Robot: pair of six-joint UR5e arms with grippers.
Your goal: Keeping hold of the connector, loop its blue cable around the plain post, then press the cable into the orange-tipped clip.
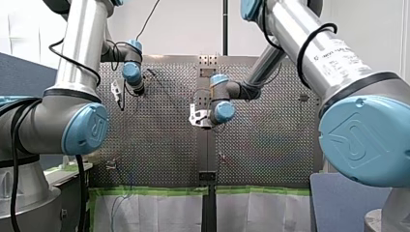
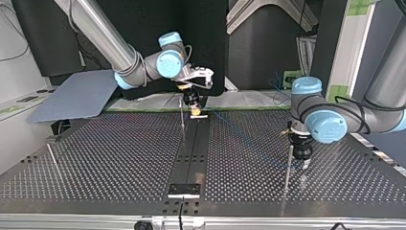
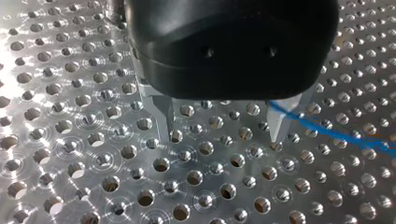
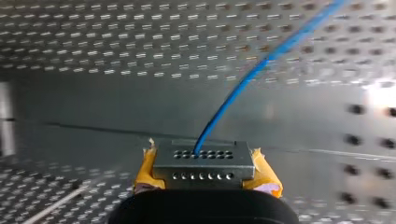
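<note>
In right tool [image 4: 203,176], perforated grey connector [image 4: 201,157]

Pale wall [image 1: 382,24] behind, green tape [image 1: 261,190] along the perforated table's [image 1: 159,145] lower edge in the front view, white sheeting [image 1: 159,212] hanging below.

Top view: connector [image 4: 201,161] upper centre in my right gripper [image 2: 194,108]; cable [image 4: 261,65] runs lower right to my left gripper [image 2: 301,163], post [image 2: 288,167] just beside it.
</note>
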